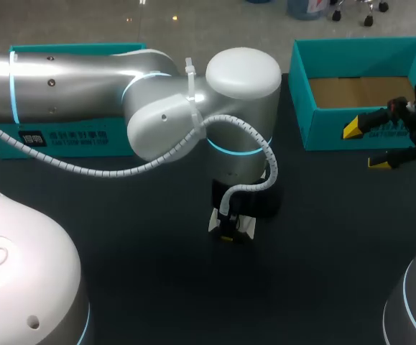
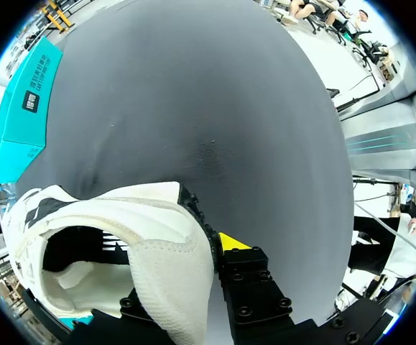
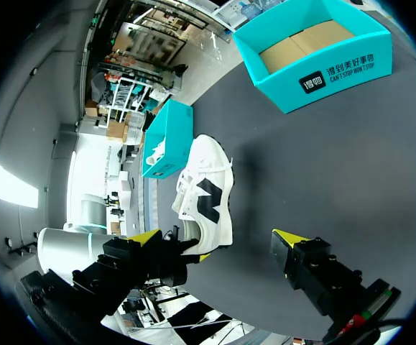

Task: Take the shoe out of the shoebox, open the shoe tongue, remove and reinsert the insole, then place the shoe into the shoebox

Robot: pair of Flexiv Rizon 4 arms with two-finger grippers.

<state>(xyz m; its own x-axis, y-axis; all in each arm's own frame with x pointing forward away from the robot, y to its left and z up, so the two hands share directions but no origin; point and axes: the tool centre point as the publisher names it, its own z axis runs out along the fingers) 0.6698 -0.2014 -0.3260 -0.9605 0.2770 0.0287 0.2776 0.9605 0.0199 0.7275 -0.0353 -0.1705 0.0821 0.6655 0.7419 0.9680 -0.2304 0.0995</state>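
Shoe (image 3: 204, 198) plain from wrists, mostly hidden overhead

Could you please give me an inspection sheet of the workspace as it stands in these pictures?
Surface: dark table, bearing two boxes and a shoe.
Job's things: teal shoebox at the far right, open and empty; white shoe with black markings, out of the box at mid-table.
Clutter: second teal box at the far left; something white inside it.
Claws: left claw shut on the shoe, one tip hidden by it; right claw open, holding nothing, near the shoebox's front wall.
Cables: white spiral-wrapped cable runs along the left arm down to its wrist.
Surroundings: people, chairs and shelving beyond the table.
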